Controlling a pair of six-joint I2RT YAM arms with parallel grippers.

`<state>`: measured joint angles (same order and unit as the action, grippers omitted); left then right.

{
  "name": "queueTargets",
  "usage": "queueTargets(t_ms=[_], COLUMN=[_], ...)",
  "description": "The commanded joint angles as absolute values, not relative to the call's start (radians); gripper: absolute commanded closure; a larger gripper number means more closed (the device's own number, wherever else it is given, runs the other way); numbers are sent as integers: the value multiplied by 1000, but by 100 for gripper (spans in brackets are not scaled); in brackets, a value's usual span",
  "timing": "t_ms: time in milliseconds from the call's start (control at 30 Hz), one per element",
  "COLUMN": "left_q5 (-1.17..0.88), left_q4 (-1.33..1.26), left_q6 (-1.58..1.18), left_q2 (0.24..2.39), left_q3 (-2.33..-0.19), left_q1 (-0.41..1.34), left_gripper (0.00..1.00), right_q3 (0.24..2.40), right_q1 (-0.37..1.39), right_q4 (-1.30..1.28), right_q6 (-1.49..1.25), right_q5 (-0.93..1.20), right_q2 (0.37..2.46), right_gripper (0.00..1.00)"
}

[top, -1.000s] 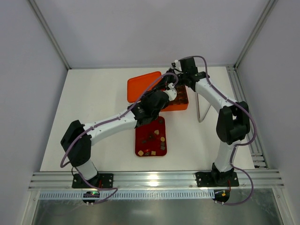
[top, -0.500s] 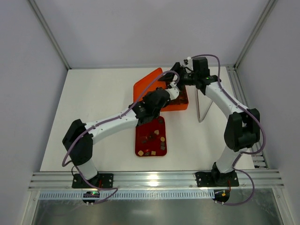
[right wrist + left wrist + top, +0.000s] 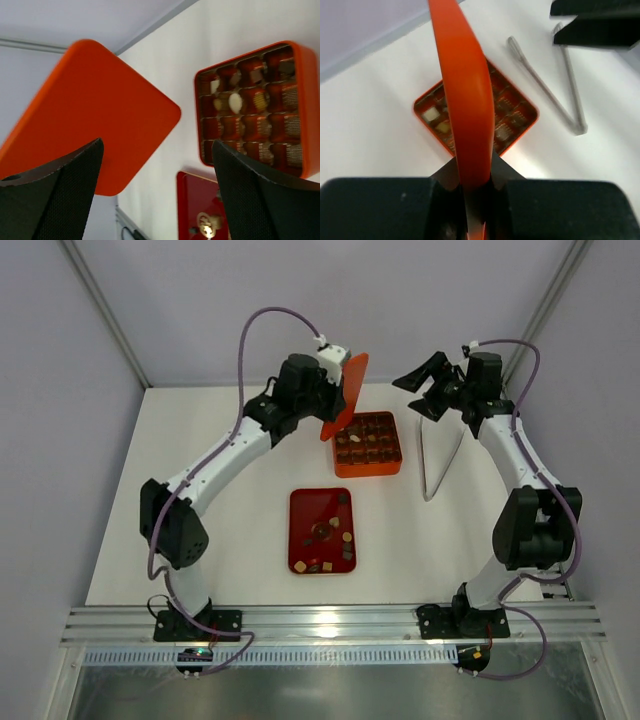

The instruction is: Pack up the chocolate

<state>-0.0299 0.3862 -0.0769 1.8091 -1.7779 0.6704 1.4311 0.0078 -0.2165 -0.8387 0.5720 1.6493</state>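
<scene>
My left gripper (image 3: 473,176) is pinching the orange lid (image 3: 465,95) by its rim. The lid stands on edge, just upper left of the box (image 3: 368,469) in the top view. My right gripper (image 3: 421,390) hangs at the upper right, fingers spread wide with nothing between them. Chocolate (image 3: 235,102) sits in some cells of the box, and a few more pieces lie loose on the red tray (image 3: 300,503), mid-frame below the box.
</scene>
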Motion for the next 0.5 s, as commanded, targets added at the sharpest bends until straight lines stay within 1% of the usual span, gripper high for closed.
queueTargets(t_ms=[0,33,67,133,233,267,333,367,400,467], left_q5=[-513,-570,-634,-682,-729,-744,-782,-791,-802,-810], left_q4=[277,211,180,149,82,49,-98,-154,-276,-374], left_q6=[-426,-539,-581,-681,-758,-832,-918,-1008,-1059,-1162], left_q2=[1891,1931,1954,1996,2075,2089,2135,2147,2173,2201], left_q3=[-1836,-1845,-1854,-1877,-1904,-1901,-1875,-1856,-1827,-1810], left_q1=[575,548,540,525,519,512,506,500,497,492], left_gripper=[100,100,100,100,100,100,100,100,100,100], right_q3=[1512,1519,1523,1516,1502,1497,1485,1479,1461,1447], right_q1=[12,14,14,14,14,14,12,12,12,14], right_q4=[-355,-371,-382,-391,-390,-384,-371,-365,-342,-318], right_q6=[-648,-632,-620,-600,-592,-592,-594,-603,-609,-624], right_q5=[459,450,439,405,376,371,362,359,360,373], right_q2=[1713,1738,1752,1776,1796,1801,1807,1807,1807,1809], right_gripper=[12,12,12,14,16,16,17,18,19,20])
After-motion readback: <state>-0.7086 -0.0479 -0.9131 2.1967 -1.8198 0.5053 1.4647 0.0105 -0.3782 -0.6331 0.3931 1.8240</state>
